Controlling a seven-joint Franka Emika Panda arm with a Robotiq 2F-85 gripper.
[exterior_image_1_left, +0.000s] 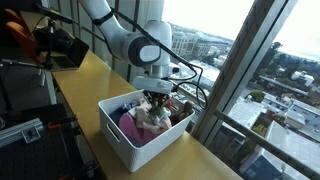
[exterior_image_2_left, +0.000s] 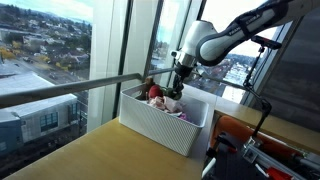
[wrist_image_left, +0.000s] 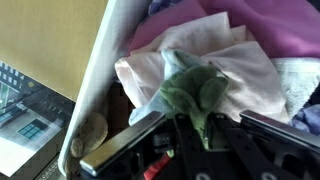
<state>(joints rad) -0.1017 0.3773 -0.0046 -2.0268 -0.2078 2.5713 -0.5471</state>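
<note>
Closest to us, in the wrist view, the gripper (wrist_image_left: 200, 128) is drawn narrow and pinches a green cloth (wrist_image_left: 193, 92). The cloth bunches between the dark fingers, and its crumpled upper part spreads just above them. The green cloth lies on top of a loosely folded white cloth (wrist_image_left: 150, 68). Behind that, a pink cloth (wrist_image_left: 268, 30) fills the upper right of the view. All three sit inside a white bin (wrist_image_left: 104, 62), whose rim runs slantwise along the left of the pile. Low against that wall we see a small tan rounded thing (wrist_image_left: 88, 132); we cannot tell what it is. Beyond the rim is the bare wood of the counter (wrist_image_left: 50, 40).

In both exterior views the gripper (exterior_image_1_left: 155, 98) (exterior_image_2_left: 172, 92) comes down from above into the open top of the bin (exterior_image_1_left: 118, 138) (exterior_image_2_left: 155, 125), at the crest of the heap. We see the green cloth best in the wrist view; in the exterior views it is a small bunch at the fingers. The pink cloth (exterior_image_1_left: 130, 125) shows near the bin's front wall in an exterior view. The bin stands on the counter (exterior_image_1_left: 88, 72) (exterior_image_2_left: 100, 155), close to the edge that runs along the window. The arm (exterior_image_1_left: 140, 45) (exterior_image_2_left: 215, 40) bends over it from above. Farther off stands the window frame (exterior_image_1_left: 240, 70), and beyond the glass lie city buildings (exterior_image_2_left: 40, 60).
</note>
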